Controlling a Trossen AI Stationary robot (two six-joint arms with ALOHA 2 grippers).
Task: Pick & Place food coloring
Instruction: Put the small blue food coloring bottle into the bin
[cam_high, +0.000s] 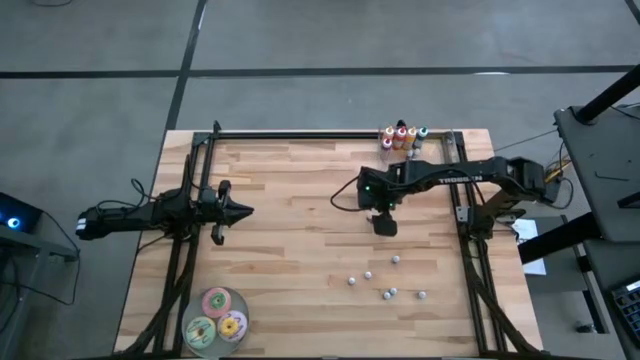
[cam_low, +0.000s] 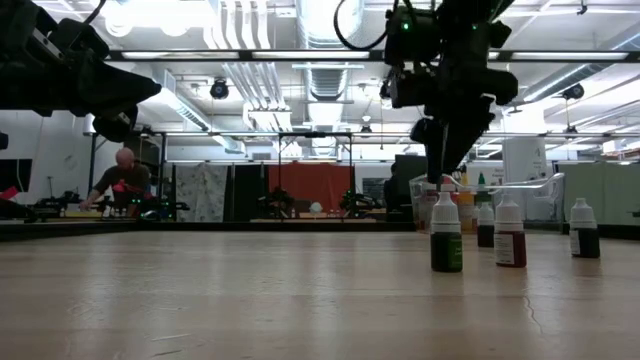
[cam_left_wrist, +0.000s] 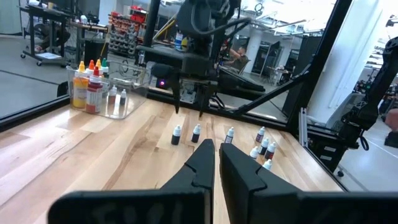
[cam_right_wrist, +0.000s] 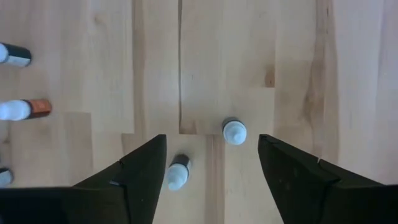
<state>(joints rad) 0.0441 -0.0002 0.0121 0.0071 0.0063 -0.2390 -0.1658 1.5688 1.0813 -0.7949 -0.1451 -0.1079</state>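
The high view looks straight down on the whole wooden table (cam_high: 300, 200) from well above, with the loose food coloring bottles (cam_high: 385, 280) toward five o'clock. The low view sits at tabletop height, looking level across the boards into the room, with the same bottles (cam_low: 447, 235) close at three o'clock. The left wrist view looks across the table at them from farther off (cam_left_wrist: 196, 133), while the right wrist view looks straight down on them from close above (cam_right_wrist: 234, 132).
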